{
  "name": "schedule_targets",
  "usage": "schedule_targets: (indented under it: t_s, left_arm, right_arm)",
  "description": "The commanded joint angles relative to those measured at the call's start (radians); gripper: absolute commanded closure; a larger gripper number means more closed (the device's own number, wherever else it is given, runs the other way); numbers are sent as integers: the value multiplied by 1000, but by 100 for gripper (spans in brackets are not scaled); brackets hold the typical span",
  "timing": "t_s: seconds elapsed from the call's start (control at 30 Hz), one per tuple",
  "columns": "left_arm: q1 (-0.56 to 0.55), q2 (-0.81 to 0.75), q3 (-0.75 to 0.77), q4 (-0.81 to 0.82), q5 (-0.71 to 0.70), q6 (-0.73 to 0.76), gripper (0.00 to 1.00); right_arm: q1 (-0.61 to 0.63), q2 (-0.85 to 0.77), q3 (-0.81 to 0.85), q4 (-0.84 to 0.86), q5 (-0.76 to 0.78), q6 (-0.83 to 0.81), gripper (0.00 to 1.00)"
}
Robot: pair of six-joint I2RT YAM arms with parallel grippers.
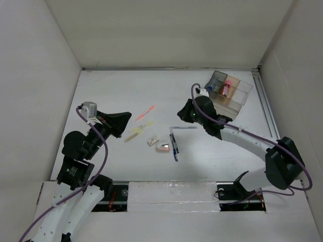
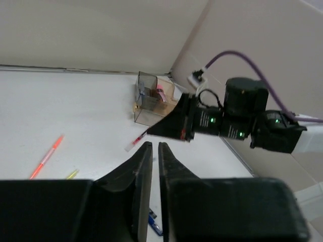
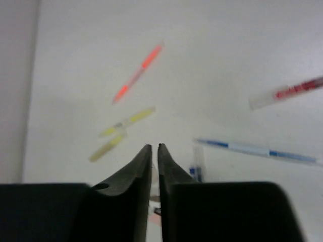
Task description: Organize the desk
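top external: right gripper (image 1: 178,115), pinched closed and empty, hangs just beyond the clear pen (image 1: 182,127) lying crosswise on the desk (image 1: 151,91); left gripper (image 1: 128,117), likewise closed, is farther.

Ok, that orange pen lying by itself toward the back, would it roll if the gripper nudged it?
Probably, if pushed sideways: the orange pen looks slim and round, lying flat on the smooth white desk. It appears thin and rigid, so likely light and stiff when lifted. Being so narrow, it may pivot unless gripped near its middle.
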Motion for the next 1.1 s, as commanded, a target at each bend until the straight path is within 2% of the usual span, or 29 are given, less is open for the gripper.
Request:
schedule_targets:
  t_s: [0.0,0.1,0.13,0.17,0.23,0.3,0.4,0.5,0.63,0.7,0.8,1.07]
  left_arm:
    - [4,-1,11,47,8,3,96]
    - [4,-5,8,50,2,3,95]
    - [4,-4,11,48,-5,3,93]
    - [4,-1,11,47,-4,3,87]
    - [4,-1,8,48,5,5,82]
    - [4,-5,7,58,5,5,77]
    - [4,1,14,53,-2,5,76]
    - [4,-7,8,56,-7,6,75]
    - [4,-1,16,50,-1,9,75]
    - [4,-10,13,47,-5,12,75]
    - [4,-28,8,47,-36,15,75]
    - [4,-35,16,39,-41,15,75]
  right_arm:
    - [102,-52,-89,22,42,-33,80]
    - [240,-72,-109,-36,106,-99,57]
    - [265,-72,-112,-45,169,-115,41]
    - [288,-67,-115,-67,201,-147,34]
    - [338,-57,-106,-90,214,-185,19]
    - [372,-37,-97,-110,193,-256,16]
    - [450,9,-68,-124,205,-352,11]
    - [532,96,23,-243,303,-414,9]
    - [544,214,132,-327,389,-484,6]
    - [555,255,196,-367,380,-501,5]
    - [555,290,201,-328,347,-537,3]
    - [475,308,178,-251,116,-547,2]
